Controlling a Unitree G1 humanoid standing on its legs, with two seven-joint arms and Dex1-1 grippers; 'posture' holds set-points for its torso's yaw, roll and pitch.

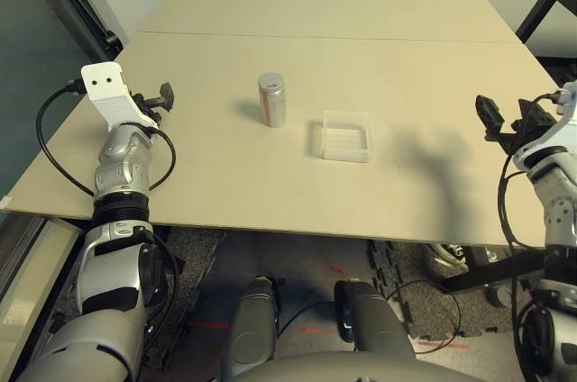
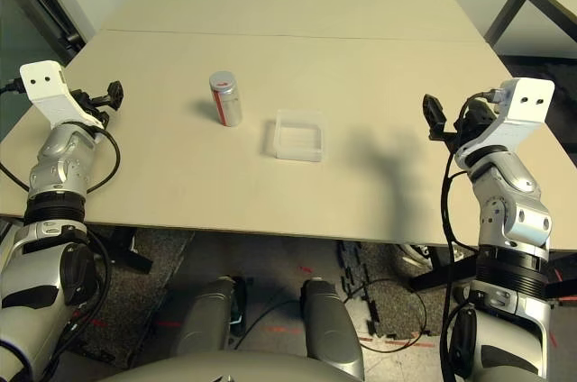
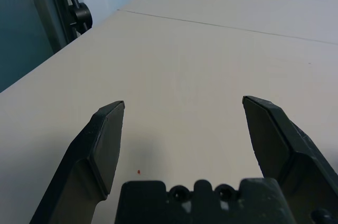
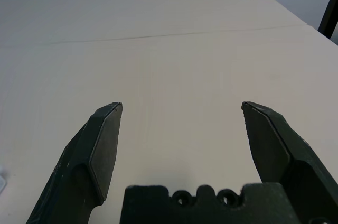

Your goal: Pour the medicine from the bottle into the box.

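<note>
The left gripper (image 3: 182, 106) has its two black fingers (image 3: 105, 145) spread wide with nothing between them, above a pale wooden table (image 3: 200, 55). A thin seam (image 3: 222, 26) crosses the table ahead.

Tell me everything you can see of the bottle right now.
The bottle is a small silver-grey cylinder with a red vertical stripe and a round grey cap still on. It looks metallic. It stands upright on the table, to the left of the box and apart from it. Nothing touches it but the tabletop.

silver forearms (image 1: 122, 175), white wrist housings, black cables
</note>
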